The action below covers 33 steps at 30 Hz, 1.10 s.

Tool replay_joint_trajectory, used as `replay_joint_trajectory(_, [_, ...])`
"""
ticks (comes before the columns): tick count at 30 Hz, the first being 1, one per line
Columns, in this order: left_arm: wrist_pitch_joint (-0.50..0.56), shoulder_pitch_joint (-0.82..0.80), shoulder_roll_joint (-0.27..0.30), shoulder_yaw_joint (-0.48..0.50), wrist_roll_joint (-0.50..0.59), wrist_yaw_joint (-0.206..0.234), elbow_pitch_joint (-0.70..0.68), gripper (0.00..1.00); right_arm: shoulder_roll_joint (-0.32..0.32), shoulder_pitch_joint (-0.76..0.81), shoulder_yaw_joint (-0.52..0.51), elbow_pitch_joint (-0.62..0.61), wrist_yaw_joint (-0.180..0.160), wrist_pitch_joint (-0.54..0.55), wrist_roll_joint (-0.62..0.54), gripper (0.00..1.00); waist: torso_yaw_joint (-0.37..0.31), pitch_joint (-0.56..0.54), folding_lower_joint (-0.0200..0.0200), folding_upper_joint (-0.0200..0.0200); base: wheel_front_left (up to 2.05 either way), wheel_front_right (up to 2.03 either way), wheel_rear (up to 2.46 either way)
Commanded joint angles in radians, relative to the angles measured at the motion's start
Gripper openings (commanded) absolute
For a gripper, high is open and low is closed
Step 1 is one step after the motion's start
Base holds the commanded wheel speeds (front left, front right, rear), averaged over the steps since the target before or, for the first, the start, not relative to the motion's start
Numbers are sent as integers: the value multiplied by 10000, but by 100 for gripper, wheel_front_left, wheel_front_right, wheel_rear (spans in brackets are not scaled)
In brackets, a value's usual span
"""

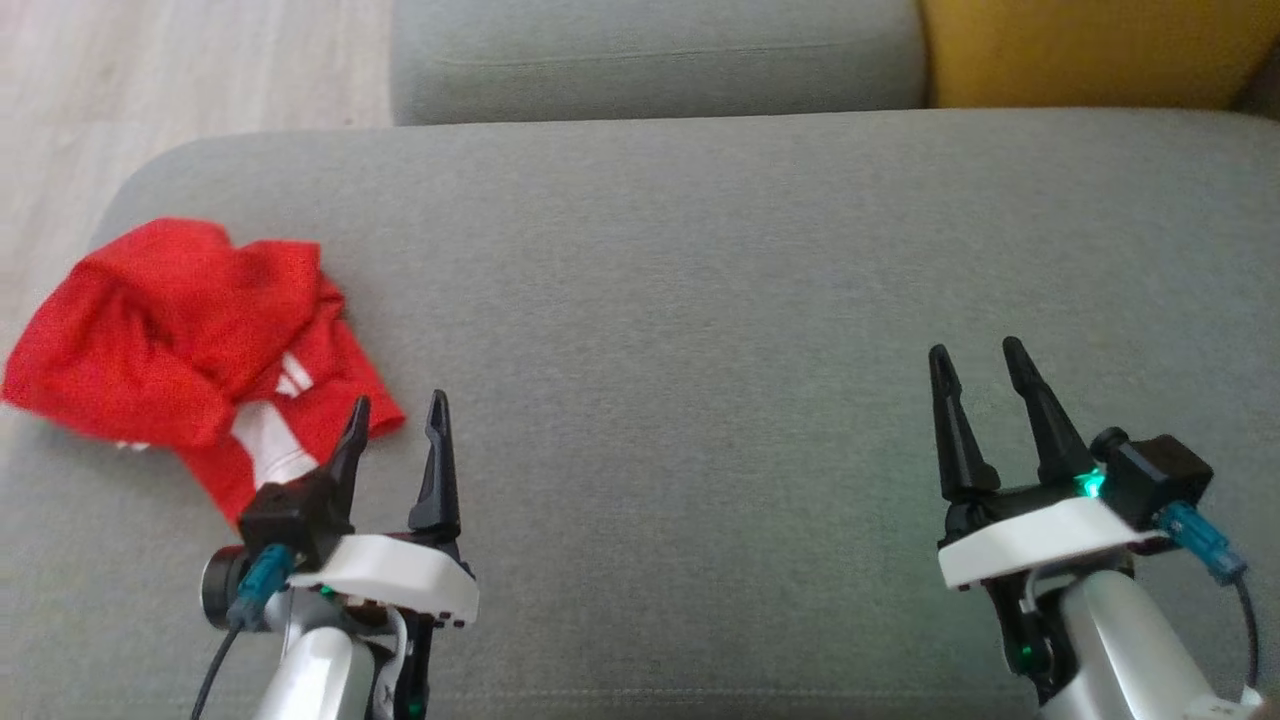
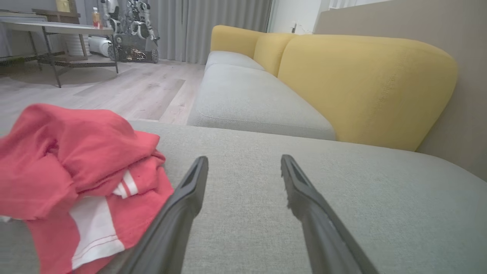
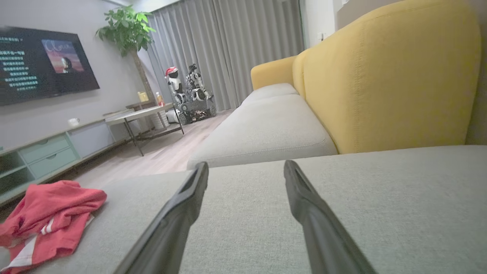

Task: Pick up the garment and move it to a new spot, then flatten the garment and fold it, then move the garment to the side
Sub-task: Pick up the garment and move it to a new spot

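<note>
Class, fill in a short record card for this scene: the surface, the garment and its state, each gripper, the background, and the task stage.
Surface: grey sofa cushion
Garment: red with white stripes, crumpled in a heap near the cushion's left edge
Left gripper: open, holding nothing, close beside the garment
Right gripper: open, holding nothing, over bare cushion well away from the garment
Background: yellow backrest
Task stage: garment not yet picked up

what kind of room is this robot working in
Most likely a home living room: a long sofa with grey seats and yellow backs, a wall-mounted TV over a low cabinet, and a potted plant beside floor-length curtains.
</note>
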Motion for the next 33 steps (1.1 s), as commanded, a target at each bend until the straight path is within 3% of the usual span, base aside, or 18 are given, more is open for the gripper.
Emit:
replay_joint_trajectory(1, [-122, -515, 27, 364, -9, 52, -367, 100, -70, -406, 286, -353, -7, -109, -86, 100, 297, 13, 0, 0, 0, 0, 0])
replay_joint_trajectory(19, [-122, -51, 26, 800, 36, 227, -800, 100, -252, -142, 1065, -302, -7, -109, -144, 100, 3539, -122, 0, 0, 0, 0, 0])
replay_joint_trajectory(26, [-122, 157, 26, 874, 8, 221, -964, 100, -179, -94, 1230, -250, -7, -109, -80, 100, 4158, -115, 0, 0, 0, 0, 0])
replay_joint_trajectory(33, [-122, 199, 26, 977, -15, 221, -1021, 100, -112, -117, 1297, -207, -7, -109, -51, 100, 4184, -93, 0, 0, 0, 0, 0])
